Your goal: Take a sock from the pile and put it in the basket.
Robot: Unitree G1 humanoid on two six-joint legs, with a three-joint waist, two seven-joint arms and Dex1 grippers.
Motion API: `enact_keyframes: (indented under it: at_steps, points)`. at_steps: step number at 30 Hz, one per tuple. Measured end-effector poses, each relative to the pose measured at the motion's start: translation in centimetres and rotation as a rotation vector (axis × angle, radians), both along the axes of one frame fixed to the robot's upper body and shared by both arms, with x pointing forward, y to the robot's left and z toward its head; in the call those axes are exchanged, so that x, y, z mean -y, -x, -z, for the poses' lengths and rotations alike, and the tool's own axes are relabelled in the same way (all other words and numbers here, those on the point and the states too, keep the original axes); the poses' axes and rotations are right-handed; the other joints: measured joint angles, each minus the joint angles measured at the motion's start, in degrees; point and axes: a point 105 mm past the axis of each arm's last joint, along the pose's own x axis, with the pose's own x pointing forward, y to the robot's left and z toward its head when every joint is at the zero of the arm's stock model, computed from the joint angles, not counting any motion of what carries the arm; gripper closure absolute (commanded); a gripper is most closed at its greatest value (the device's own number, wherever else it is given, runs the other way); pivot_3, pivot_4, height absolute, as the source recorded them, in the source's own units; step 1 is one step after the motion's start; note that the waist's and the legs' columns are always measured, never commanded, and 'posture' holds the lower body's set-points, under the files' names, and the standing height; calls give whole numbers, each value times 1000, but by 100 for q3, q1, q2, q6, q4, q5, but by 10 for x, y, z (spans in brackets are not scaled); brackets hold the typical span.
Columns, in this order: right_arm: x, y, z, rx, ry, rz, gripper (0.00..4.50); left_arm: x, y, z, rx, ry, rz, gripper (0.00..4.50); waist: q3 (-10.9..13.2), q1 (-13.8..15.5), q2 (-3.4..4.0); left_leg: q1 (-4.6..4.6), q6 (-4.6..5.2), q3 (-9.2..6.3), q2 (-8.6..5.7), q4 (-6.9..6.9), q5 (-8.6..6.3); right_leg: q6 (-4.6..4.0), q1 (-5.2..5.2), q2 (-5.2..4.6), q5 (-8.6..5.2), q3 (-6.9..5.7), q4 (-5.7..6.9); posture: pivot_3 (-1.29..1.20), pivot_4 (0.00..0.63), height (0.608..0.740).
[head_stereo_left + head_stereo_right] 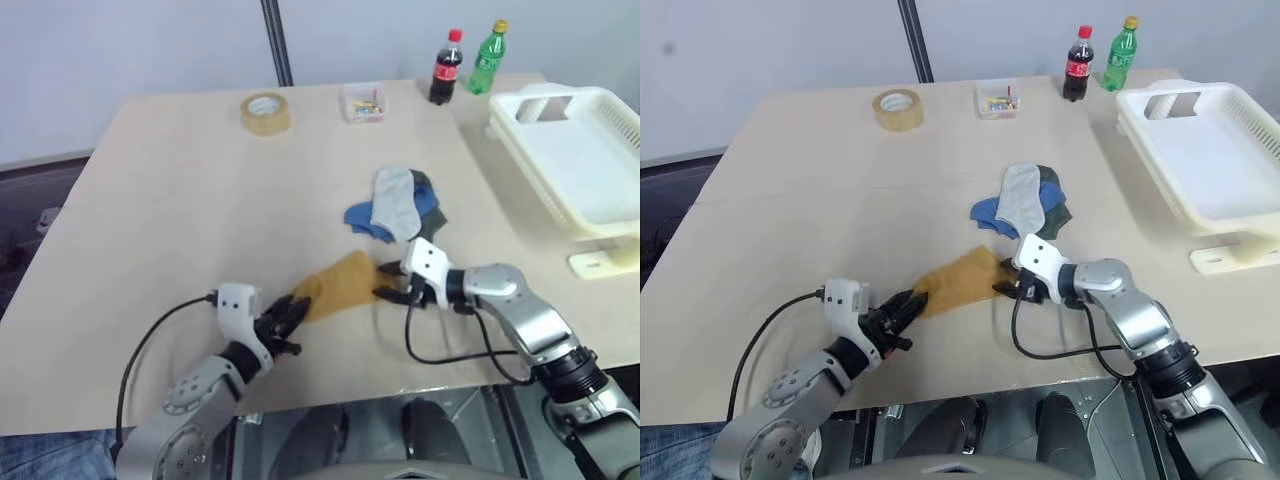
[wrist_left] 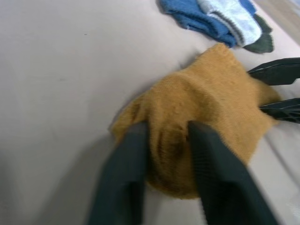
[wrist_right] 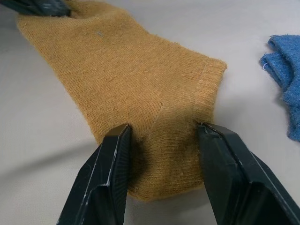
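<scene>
Mustard-yellow sock point(image 1: 338, 285) is seen lying flat on the table point(image 1: 180, 200), drawn clear of the pile point(image 1: 400, 205) of grey, blue and dark green socks, which is left near it on the far side. The sock is bracketed at both ends. At one end the left gripper point(image 2: 166, 140) is set with its fingers parted and cloth bunched between them; whether the cloth is pinched or merely straddled cannot be told, since the fingers appear to stand off the fabric slightly. At the other end the right gripper point(image 3: 164, 140) is held with its jaws moderately wide, one finger on each side of the cuff edge, resting on or just above the knit without closing on it.

The basket point(image 1: 590, 150) is placed well apart, at the table's right edge, and nothing is seen in it.

Several failures are judged possible from here. If the right jaws are closed while too high, only a thin fold may be caught and the limp sock may slip out during the carry. If both grippers are closed and then moved apart, the knit may be stretched or dragged instead of lifted. If the sock is swept past the pile on the way to the basket, a blue sock point(image 3: 286, 84) lying just beside the cuff may be snagged along.
</scene>
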Motion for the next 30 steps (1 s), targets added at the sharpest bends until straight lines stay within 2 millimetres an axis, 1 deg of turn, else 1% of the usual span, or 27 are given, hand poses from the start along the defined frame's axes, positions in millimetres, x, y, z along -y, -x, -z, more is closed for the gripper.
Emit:
enact_keyframes:
  at_steps: [1, 2, 3, 5, 10, 12, 16, 20, 24, 26, 27, 28, 30]
  points:
    - [0, 0, 0, 0, -1, 2, 2167, -1, 0, 0, -2, 0, -8, 1440, 0, 5, 0, 0, 0, 0, 0, 0, 0, 0, 0, 0, 0, 0, 0, 0, 150, 740]
    - [0, 0, 0, -1, -1, 2, 2167, -2, 0, 0, -2, 0, -12, 866, 0, 7, 0, 0, 0, 0, 0, 0, 0, 0, 0, 0, 0, 0, 0, 0, 150, 740]
    - [1, 0, 0, -2, 0, 4, 2167, -5, 0, 0, 0, -4, -24, 784, 0, 15, 0, 0, 0, 0, 0, 0, 0, 0, 0, 0, 0, 0, 0, 0, 150, 740]
    - [2, 0, 0, -3, -1, 7, 2167, -7, -1, 0, 2, -4, -38, 784, 0, 25, 0, 0, 0, 0, 0, 0, 0, 0, 0, 0, 0, 0, 0, 0, 150, 740]
    - [5, 1, 0, -4, 6, 13, 2167, -22, -1, -6, -3, 59, -95, 784, 0, 41, 0, -1, 0, -2, 0, 0, 0, 0, 1, -1, 0, -2, -1, 0, 150, 740]
    - [6, 1, 0, -4, 9, 13, 2167, -24, -1, -6, -23, 94, -94, 784, 0, 43, -1, -1, 0, -2, 0, 1, 0, 0, 2, -1, 0, -3, -1, 0, 150, 740]
    - [6, 1, 0, -3, 10, 16, 2167, -11, 4, 0, -126, 258, -6, 784, 0, 45, -1, 1, 0, -6, 0, 4, 0, 0, 8, -1, 0, -8, -2, 0, 150, 740]
    - [6, 1, 0, -2, 15, 20, 2167, -2, -13, -3, -180, 362, 65, 784, -1, 44, -2, 7, -1, -17, 0, 13, 0, 0, 20, -1, 0, -20, 1, 0, 150, 740]
    - [6, 0, -2, 1, 9, 18, 2167, 2, -24, -5, -208, 420, 99, 784, -2, 41, -2, 7, -1, -15, -2, 15, 0, 1, 21, -1, 1, -18, 0, 0, 150, 740]
    - [6, 1, -5, -2, -13, 14, 2167, 3, -26, -5, -215, 427, 108, 784, -2, 39, -2, 7, -1, -15, -2, 15, 0, 1, 20, -1, 1, -17, 0, 0, 150, 740]
    - [5, 0, -11, -1, -53, 16, 2167, 3, -26, -5, -217, 431, 111, 784, -1, 39, -2, 7, -1, -16, -1, 15, 0, 1, 20, -1, 1, -17, 0, 0, 150, 740]
    - [2, -1, -21, 7, -118, 17, 2167, 3, -26, -5, -219, 438, 114, 784, -1, 39, -1, 7, -1, -16, -1, 14, 0, 1, 20, -1, 1, -16, 0, 0, 150, 740]
    - [-6, 2, -38, 55, -188, -14, 2167, 2, -27, -5, -221, 445, 118, 784, -2, 39, -1, 8, -1, -16, -1, 14, 0, 1, 20, -1, 1, -16, -1, 0, 150, 740]
